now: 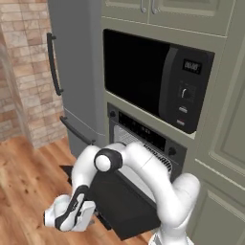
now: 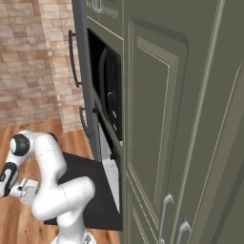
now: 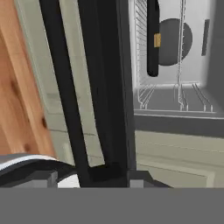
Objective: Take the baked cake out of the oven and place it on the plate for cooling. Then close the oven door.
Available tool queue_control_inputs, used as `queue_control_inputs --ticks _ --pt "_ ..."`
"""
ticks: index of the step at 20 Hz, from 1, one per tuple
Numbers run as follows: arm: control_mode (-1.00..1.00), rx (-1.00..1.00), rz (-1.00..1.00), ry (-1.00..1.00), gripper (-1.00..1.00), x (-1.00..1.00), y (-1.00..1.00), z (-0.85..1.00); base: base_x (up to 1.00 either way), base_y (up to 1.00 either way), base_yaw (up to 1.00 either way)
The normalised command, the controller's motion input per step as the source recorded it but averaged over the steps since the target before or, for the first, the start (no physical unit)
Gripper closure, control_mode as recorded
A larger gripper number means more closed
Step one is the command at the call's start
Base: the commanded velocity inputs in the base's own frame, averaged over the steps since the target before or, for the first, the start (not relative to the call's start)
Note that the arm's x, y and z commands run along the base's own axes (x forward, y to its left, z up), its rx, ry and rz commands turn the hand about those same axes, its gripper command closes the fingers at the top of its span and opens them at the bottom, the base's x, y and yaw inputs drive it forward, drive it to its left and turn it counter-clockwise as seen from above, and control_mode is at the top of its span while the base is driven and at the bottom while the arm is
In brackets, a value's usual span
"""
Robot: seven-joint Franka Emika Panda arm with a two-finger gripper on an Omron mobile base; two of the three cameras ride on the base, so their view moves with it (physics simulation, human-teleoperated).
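Left base view: oven (image 1: 143,139) sits under the larger black microwave (image 1: 153,81), control strip with knobs on top; oven door (image 1: 122,201) dropped open, lying about flat, pale cavity with wire rack (image 1: 158,160) partly seen behind the arm; gripper (image 1: 72,217) low at the front left edge of the door, above the wood floor (image 1: 24,182); fingers hidden from here, cannot tell their gap; grey fridge (image 1: 76,72) with long dark handle stands left of the oven.

Right base view: seen side-on past tall green-grey cabinet doors (image 2: 181,119); oven door sticks out flat as a black slab, arm elbow over it; hand at the far left edge beside the door's front edge; brick wall (image 2: 33,62) behind.

Hand view (rolled, so sides aren't the room's): black bar handle (image 3: 65,96) runs down the middle-left, its lower end right by the fingers at the bottom; fingers mostly cut off, cannot tell how wide they stand or whether they grip anything; to the right the open oven cavity, pale walls, wire rack, a round dark disc on the back wall; contents on the rack not clear enough to name.
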Motion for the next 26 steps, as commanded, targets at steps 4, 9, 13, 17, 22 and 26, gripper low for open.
queue_control_inputs --ticks 4,9,13,17,22,26 --pt "-1.00 0.06 0.04 -0.04 -1.00 -0.76 0.26 0.93 0.00 0.00 0.00" --pt "-1.00 0.11 0.04 0.00 -1.00 -0.62 0.15 1.00 0.00 0.00 0.00" --pt "-1.00 0.17 0.02 0.00 -1.00 -0.09 -0.01 1.00 0.00 0.00 0.00" --pt "-1.00 0.21 0.02 0.03 -1.00 0.03 -0.26 0.91 0.00 0.00 0.00" --pt "-1.00 0.22 0.01 0.05 -1.00 0.19 -0.48 0.53 0.00 0.00 0.00" --pt "-1.00 0.21 0.00 0.05 -1.00 0.41 -0.57 0.17 0.00 0.00 0.00"
